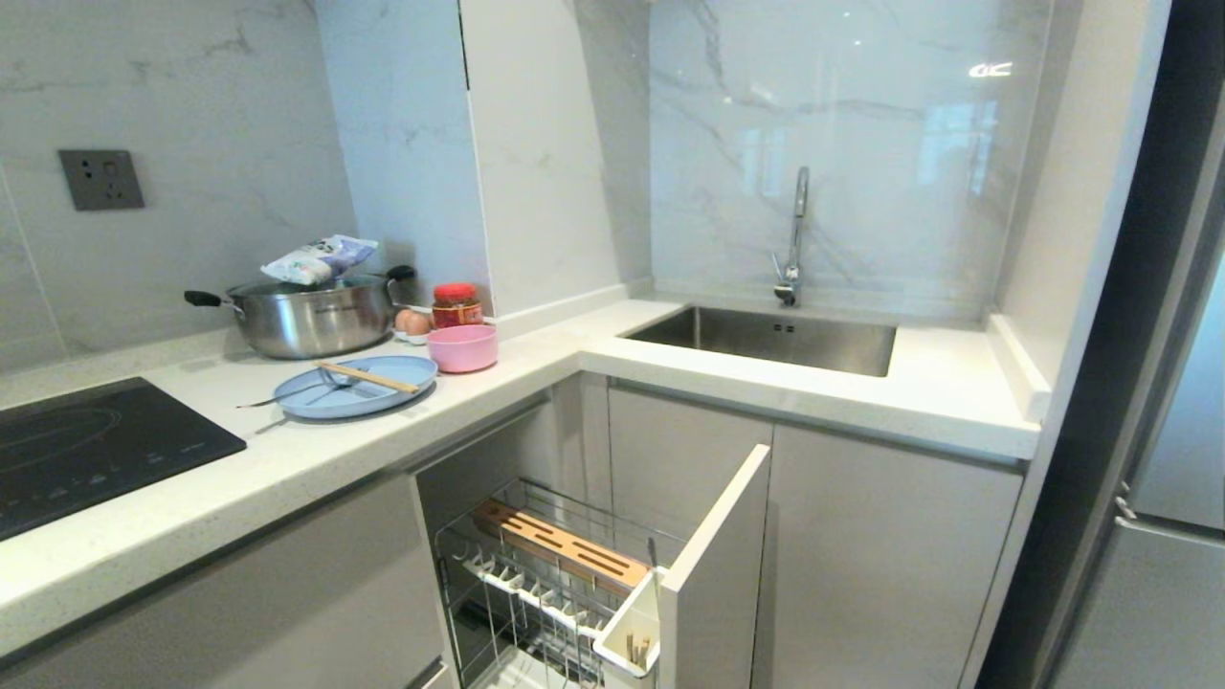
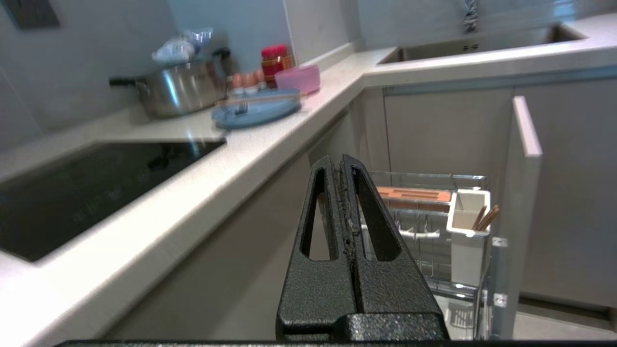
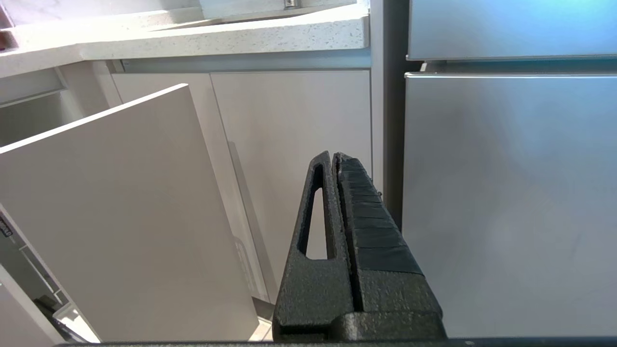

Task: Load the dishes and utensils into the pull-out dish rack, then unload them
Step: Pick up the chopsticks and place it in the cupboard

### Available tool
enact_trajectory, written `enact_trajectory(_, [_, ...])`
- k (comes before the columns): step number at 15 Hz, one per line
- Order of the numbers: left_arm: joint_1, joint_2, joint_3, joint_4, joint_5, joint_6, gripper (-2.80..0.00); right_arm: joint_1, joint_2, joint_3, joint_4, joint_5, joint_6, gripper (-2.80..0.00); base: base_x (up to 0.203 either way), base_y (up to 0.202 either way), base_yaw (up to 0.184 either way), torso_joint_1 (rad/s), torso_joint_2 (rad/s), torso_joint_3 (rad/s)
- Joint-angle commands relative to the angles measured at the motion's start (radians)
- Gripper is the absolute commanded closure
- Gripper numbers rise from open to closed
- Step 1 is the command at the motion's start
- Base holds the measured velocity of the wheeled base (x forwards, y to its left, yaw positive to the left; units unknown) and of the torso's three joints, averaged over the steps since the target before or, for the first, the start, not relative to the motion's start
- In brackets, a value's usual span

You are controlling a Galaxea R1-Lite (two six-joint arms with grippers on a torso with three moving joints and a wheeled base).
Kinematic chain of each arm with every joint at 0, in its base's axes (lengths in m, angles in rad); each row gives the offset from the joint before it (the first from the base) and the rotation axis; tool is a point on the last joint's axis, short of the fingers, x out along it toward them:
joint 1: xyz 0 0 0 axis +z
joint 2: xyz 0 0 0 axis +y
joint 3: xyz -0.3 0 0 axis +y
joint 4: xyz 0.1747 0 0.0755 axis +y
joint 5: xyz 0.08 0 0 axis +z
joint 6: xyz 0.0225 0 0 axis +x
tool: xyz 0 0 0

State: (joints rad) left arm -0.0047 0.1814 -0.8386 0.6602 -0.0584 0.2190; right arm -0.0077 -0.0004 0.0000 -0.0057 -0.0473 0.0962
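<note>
Plate (image 1: pixel 356 388): on the tabletop (image 1: pixel 287 459) beside the pink bowl (image 1: pixel 462 347), chopsticks (image 1: pixel 368 377) and fork (image 1: pixel 297 388) resting across it.
Rack (image 1: pixel 550 574): we see it pulled out below, ready for loading.
Left hand (image 2: pixel 343 166): pressed closed, empty, below tabletop level near the rack.
Right hand (image 3: pixel 336 161): closed, empty, parked low.

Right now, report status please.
Both claws, left and right, shut, empty. Plate, bowl on counter. Rack pulled out. Nothing in the way.
</note>
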Motion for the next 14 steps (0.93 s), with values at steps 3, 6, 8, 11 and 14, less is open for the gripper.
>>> enact_trajectory(3, [0.01,-0.176,0.32,-0.236,0.012,-0.067,0.0,0.0,-0.004,0.0,0.0,0.0,0.0,0.0,0.0,0.0,0.0,0.0,0.0,0.0])
enact_trajectory(6, [0.011,-0.181,0.495,-0.42,0.015,-0.083,0.0,0.0,-0.004,0.0,0.0,0.0,0.0,0.0,0.0,0.0,0.0,0.0,0.0,0.0])
enact_trajectory(8, [0.011,-0.181,0.646,-0.574,0.017,-0.084,0.0,0.0,-0.004,0.0,0.0,0.0,0.0,0.0,0.0,0.0,0.0,0.0,0.0,0.0])
enact_trajectory(11, [0.011,-0.181,0.839,-0.773,0.02,-0.064,0.0,0.0,-0.003,0.0,0.0,0.0,0.0,0.0,0.0,0.0,0.0,0.0,0.0,0.0])
enact_trajectory(14, [0.011,-0.181,0.833,-0.699,0.051,-0.007,0.0,0.0,-0.004,0.0,0.0,0.0,0.0,0.0,0.0,0.0,0.0,0.0,0.0,0.0])
